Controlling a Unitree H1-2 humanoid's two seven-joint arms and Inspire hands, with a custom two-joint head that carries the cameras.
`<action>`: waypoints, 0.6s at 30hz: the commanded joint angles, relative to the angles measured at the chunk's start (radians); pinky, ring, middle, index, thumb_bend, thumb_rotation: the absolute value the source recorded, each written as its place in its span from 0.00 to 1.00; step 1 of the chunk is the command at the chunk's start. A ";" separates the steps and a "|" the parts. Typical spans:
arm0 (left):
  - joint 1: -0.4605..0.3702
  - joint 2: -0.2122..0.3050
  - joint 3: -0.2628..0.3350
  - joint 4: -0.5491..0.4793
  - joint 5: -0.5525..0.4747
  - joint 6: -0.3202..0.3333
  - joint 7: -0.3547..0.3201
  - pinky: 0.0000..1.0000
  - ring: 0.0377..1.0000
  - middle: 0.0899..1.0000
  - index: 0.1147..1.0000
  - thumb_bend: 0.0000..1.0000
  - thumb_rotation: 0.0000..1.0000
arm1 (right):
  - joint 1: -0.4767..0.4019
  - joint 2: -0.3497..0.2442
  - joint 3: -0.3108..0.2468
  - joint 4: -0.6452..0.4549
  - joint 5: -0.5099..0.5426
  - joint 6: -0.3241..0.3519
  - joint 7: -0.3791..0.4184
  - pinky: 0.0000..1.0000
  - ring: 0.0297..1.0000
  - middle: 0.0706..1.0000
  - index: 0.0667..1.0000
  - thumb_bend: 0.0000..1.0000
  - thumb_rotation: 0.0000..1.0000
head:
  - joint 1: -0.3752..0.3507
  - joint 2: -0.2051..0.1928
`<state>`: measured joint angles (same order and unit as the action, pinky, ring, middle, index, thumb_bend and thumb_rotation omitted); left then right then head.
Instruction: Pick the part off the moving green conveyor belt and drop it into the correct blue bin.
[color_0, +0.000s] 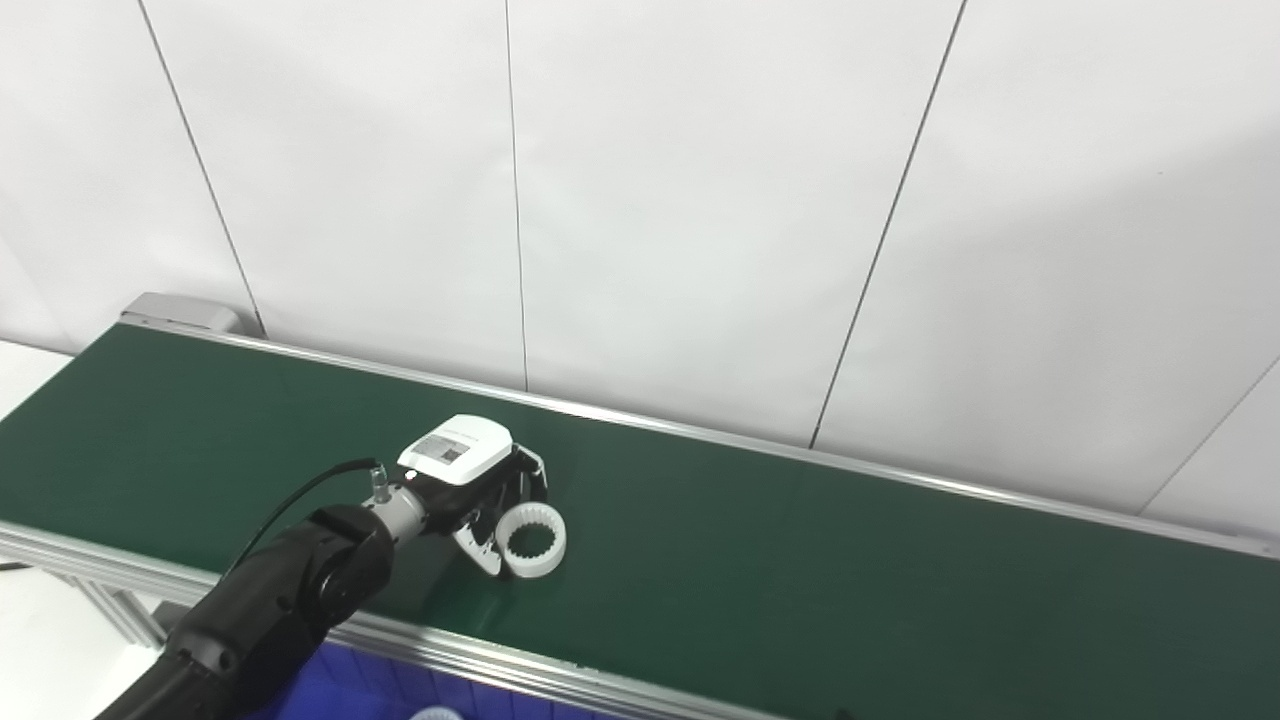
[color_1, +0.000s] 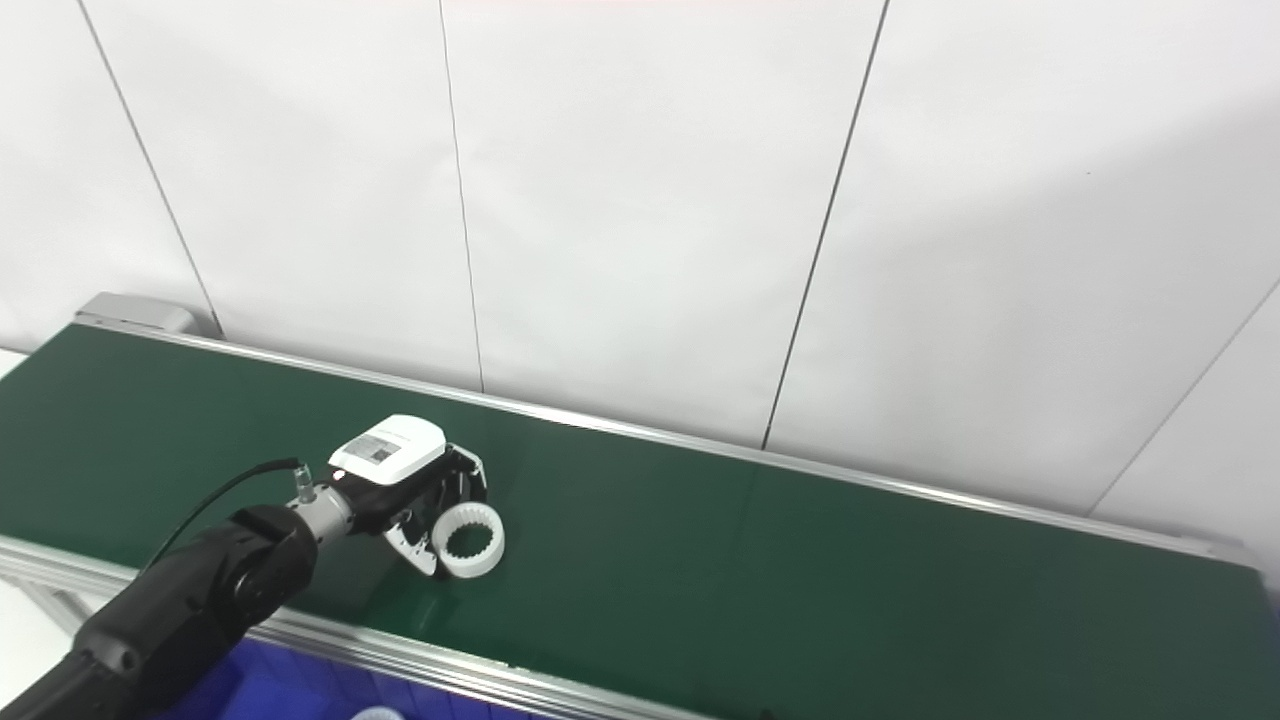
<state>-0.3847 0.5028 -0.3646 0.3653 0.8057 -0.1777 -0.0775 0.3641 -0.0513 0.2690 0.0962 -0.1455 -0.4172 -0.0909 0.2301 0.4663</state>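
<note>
A white toothed ring (color_0: 531, 540) lies flat on the green conveyor belt (color_0: 800, 560), near its front edge. My left hand (color_0: 487, 490), with a white cover on its back, reaches over the belt from the lower left. Its fingers (color_0: 535, 478) curl down behind the ring and its thumb (color_0: 480, 548) presses the ring's left side, so the hand is closed on the ring. The ring also shows in the right eye view (color_1: 470, 540). My right hand is out of view.
A blue bin (color_0: 400, 690) shows below the belt's front rail (color_0: 520, 675), with a white part (color_0: 436, 714) at the picture's bottom edge. A white panelled wall stands right behind the belt. The belt's left end has a grey housing (color_0: 180, 312).
</note>
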 joint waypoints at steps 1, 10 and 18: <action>-0.011 0.009 0.016 -0.037 -0.018 0.001 0.005 0.49 0.41 0.41 0.47 0.50 0.00 | 0.002 0.001 0.005 -0.033 0.000 -0.052 0.001 0.75 0.84 0.88 0.95 0.30 0.84 | -0.001 0.003; 0.022 0.001 0.054 -0.168 -0.071 0.035 -0.043 0.51 0.41 0.42 0.45 0.50 0.00 | 0.004 -0.001 0.001 -0.035 0.008 -0.052 0.004 0.75 0.84 0.88 0.95 0.28 0.83 | -0.003 0.004; 0.100 -0.021 0.122 -0.398 -0.216 0.099 -0.148 0.39 0.39 0.44 0.48 0.48 0.00 | 0.004 -0.009 -0.005 -0.036 0.020 -0.051 0.017 0.76 0.84 0.88 0.95 0.30 0.82 | -0.007 0.008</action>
<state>-0.2815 0.4814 -0.2669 0.0162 0.6274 -0.0903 -0.2189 0.3667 -0.0583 0.2660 0.0949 -0.1327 -0.4172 -0.0795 0.2240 0.4740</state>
